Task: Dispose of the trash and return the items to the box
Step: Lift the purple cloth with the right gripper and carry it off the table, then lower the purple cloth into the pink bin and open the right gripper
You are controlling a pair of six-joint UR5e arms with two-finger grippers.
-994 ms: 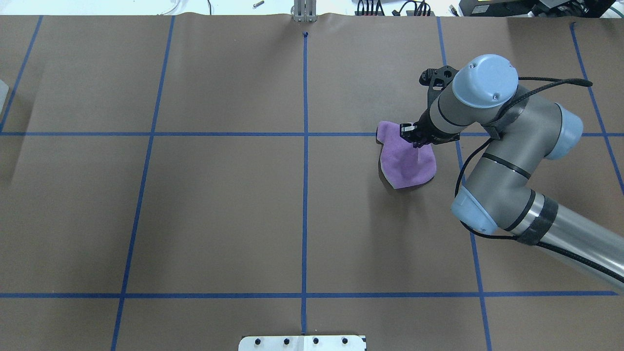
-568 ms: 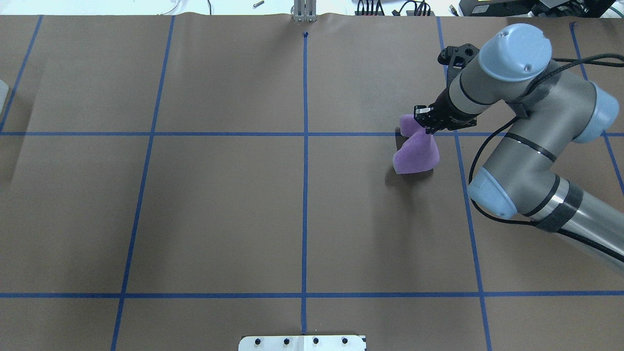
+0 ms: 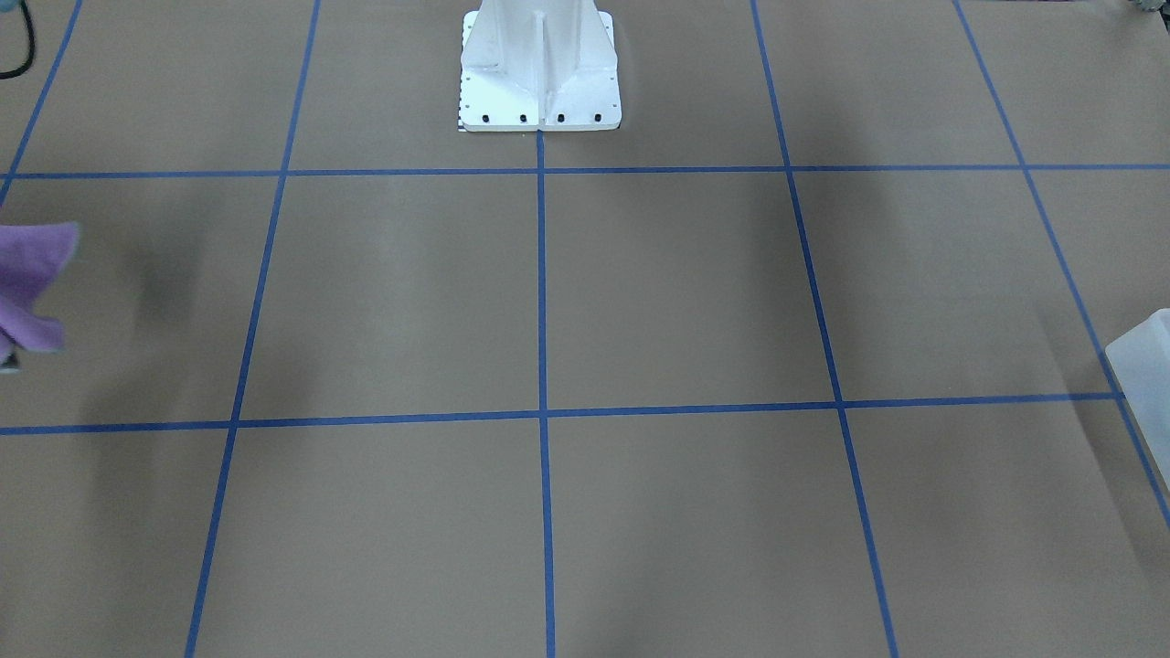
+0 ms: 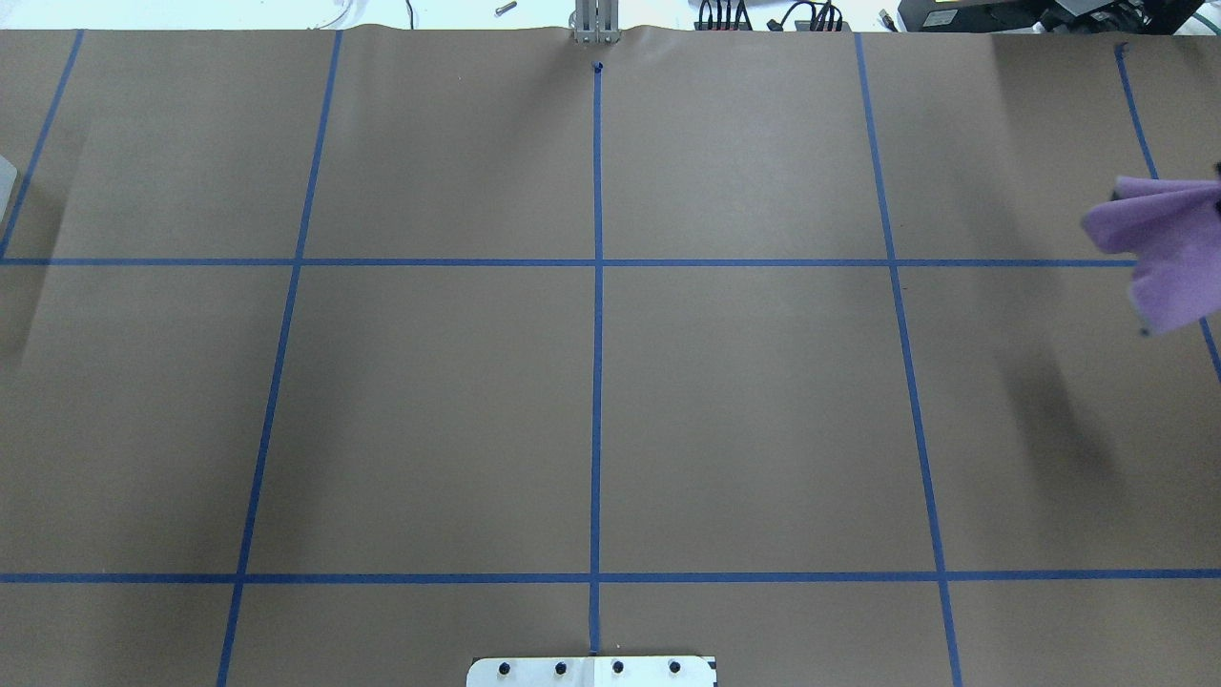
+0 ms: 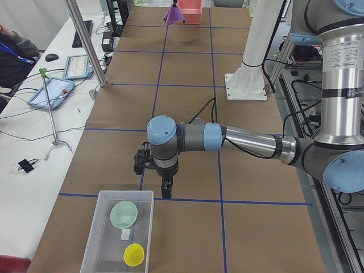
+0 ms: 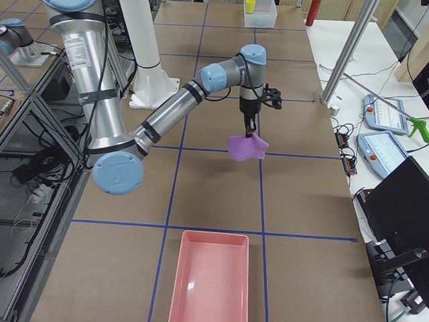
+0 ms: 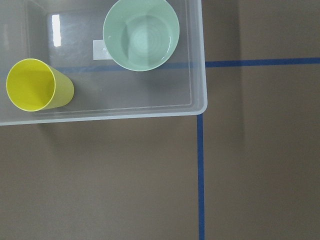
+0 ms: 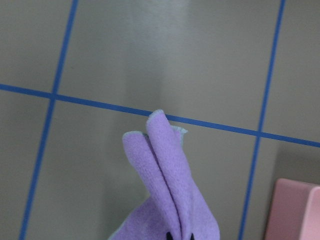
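A purple cloth (image 6: pixel 247 146) hangs folded in the air from my right gripper (image 6: pixel 249 131), which is shut on its top. The cloth also shows at the right edge of the overhead view (image 4: pixel 1164 250), at the left edge of the front view (image 3: pixel 27 283), and in the right wrist view (image 8: pixel 167 200). A pink bin (image 6: pixel 211 278) lies on the table nearer the camera, its corner in the right wrist view (image 8: pixel 296 210). My left gripper (image 5: pixel 166 190) hovers beside a clear box (image 5: pixel 91 244); I cannot tell if it is open or shut.
The clear box (image 7: pixel 200 107) holds a green bowl (image 7: pixel 141 34) and a yellow cup (image 7: pixel 35 85). Its corner shows in the front view (image 3: pixel 1143 356). The foot of a white post stands at the table's near edge. Brown paper with blue tape lines covers the table.
My right arm has lifted the purple cloth off the table and carried it to the right. The arm itself has left the overhead view.
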